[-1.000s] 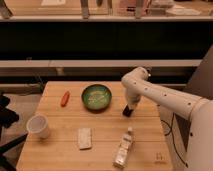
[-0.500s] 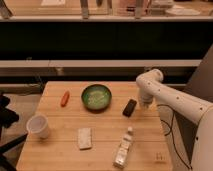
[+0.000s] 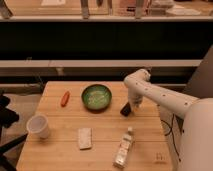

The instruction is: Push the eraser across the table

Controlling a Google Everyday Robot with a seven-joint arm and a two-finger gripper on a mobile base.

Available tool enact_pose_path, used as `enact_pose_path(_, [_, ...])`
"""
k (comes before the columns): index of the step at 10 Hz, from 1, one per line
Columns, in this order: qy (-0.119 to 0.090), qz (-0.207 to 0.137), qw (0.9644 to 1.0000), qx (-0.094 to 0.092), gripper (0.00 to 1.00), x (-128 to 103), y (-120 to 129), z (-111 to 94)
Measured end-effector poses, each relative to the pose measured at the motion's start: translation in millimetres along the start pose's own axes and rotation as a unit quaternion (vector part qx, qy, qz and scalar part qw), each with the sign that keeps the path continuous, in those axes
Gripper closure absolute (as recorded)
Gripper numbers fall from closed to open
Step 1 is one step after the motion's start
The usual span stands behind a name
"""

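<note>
The eraser point(image 3: 126, 109), a small black block, lies tilted on the light wooden table point(image 3: 57, 150) at its right middle, just right of the green bowl point(image 3: 96, 96). My gripper point(image 3: 136, 103) hangs from the white arm that reaches in from the right. It sits right beside the eraser's upper right edge, low over the tabletop. I cannot tell whether it touches the eraser.
An orange carrot-like piece point(image 3: 64, 98) lies left of the bowl. A white cup point(image 3: 39, 126) stands at the left edge. A pale rectangular pad point(image 3: 84, 138) and a lying bottle point(image 3: 124, 147) are near the front. A dark shelf unit runs behind the table.
The arm swung right, uncovering the eraser, then came back left and down beside it. The eraser now lies slightly further left and toward the front.
</note>
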Motion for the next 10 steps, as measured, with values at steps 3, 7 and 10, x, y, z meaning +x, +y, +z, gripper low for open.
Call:
enact_pose_path(3, [0.008, -0.019, 0.9998, 0.002, 1.0, -9.7, 0.6, -0.4])
enact_pose_path(7, [0.01, -0.054, 0.9985, 0.009, 1.0, -39.2, 7.2, -4.3])
enact_pose_path(10, [0.012, -0.074, 0.9971, 0.013, 1.0, -50.3, 11.1, -6.0])
